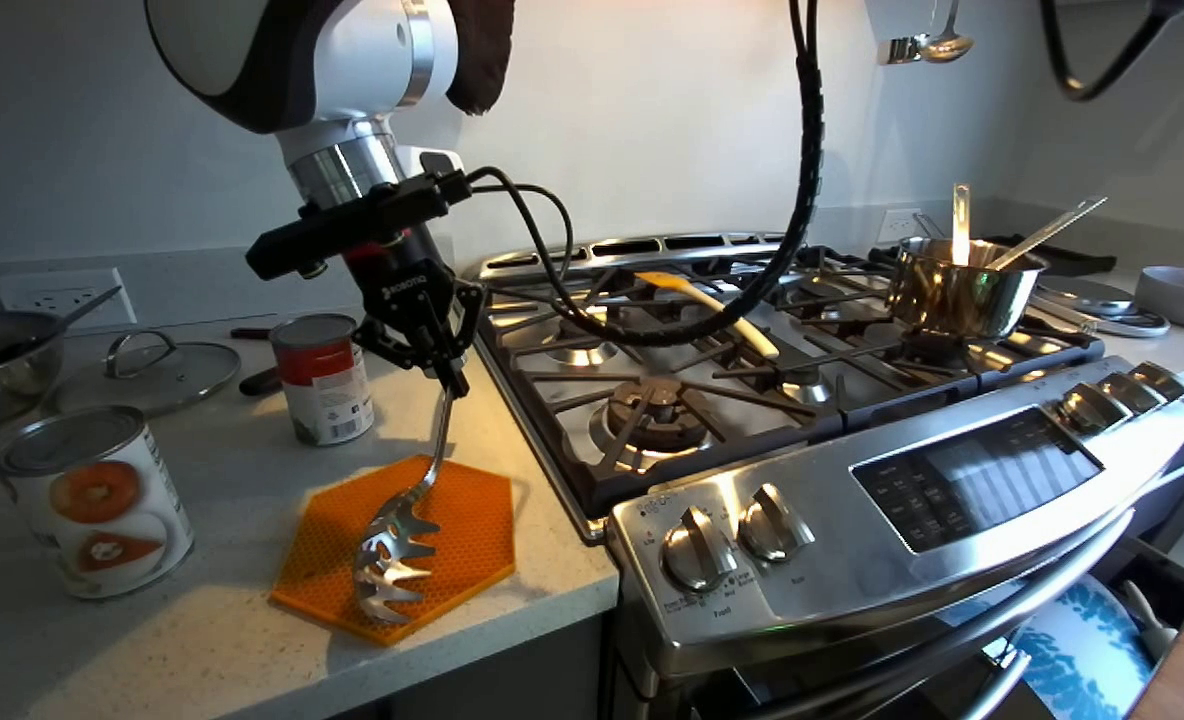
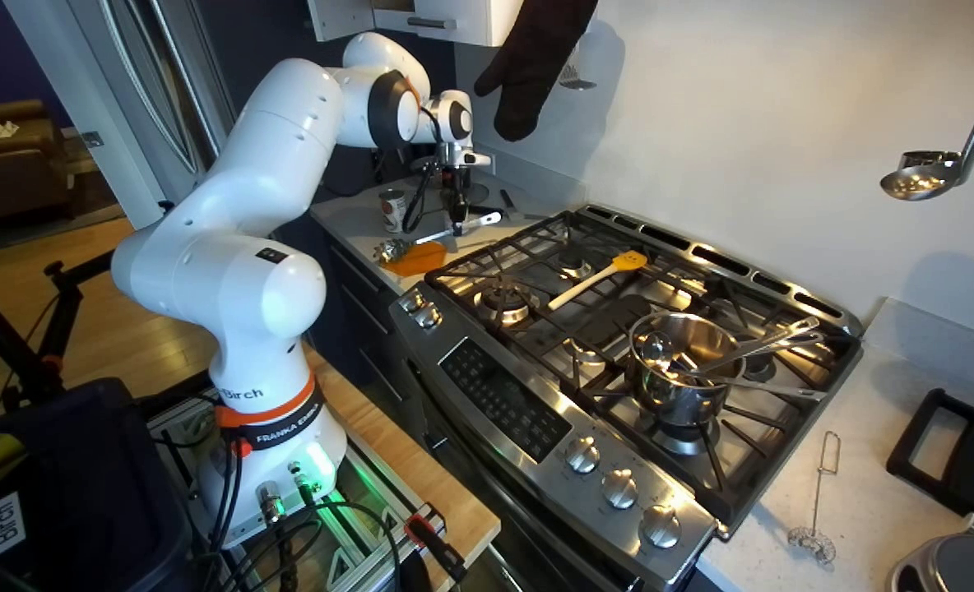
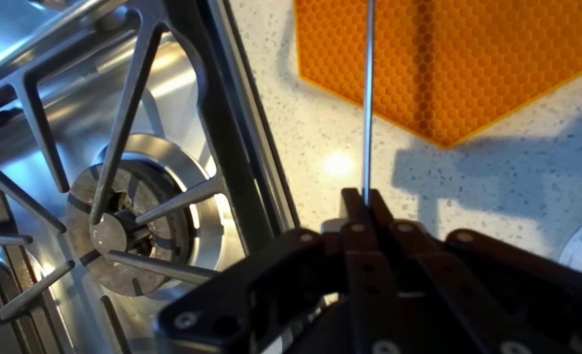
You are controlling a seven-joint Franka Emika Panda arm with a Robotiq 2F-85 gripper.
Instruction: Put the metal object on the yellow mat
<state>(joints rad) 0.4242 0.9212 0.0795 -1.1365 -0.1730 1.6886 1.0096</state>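
Well, far to the left, note a steel pan [image 1: 12, 392] near the back edge of the counter [image 1: 232, 560], then a white can [image 1: 97, 510] closer to the front edge, and behind that can a glass lid [image 1: 167, 370]. Next, between the lid and the counter's right edge, see a red can [image 1: 324, 385], upright. Nearer the front right corner, find the mat [image 1: 477, 520], flat, six-sided and orange-yellow, just in from the front edge. Over it, find the spoon [image 1: 395, 515], tilted: toothed head low at the mat, toward the front edge, thin handle sloping up toward the back. Cannot tell: teeth touching or just above. At the handle, see the claw [image 1: 454, 382], pressed together and pinching it, out past the mat's rear rim, over the counter itself in the wrist view. Farther right, note the stove [image 1: 832, 575] along the counter's right edge, bearing a pot [image 1: 952, 295].

Looks like the placing step, nearly done, with letting go not yet made. Next, probably best to lower the handle gently, keeping the head inside the mat's front rim; then spread the claw slightly and lift straight up without dragging the handle.
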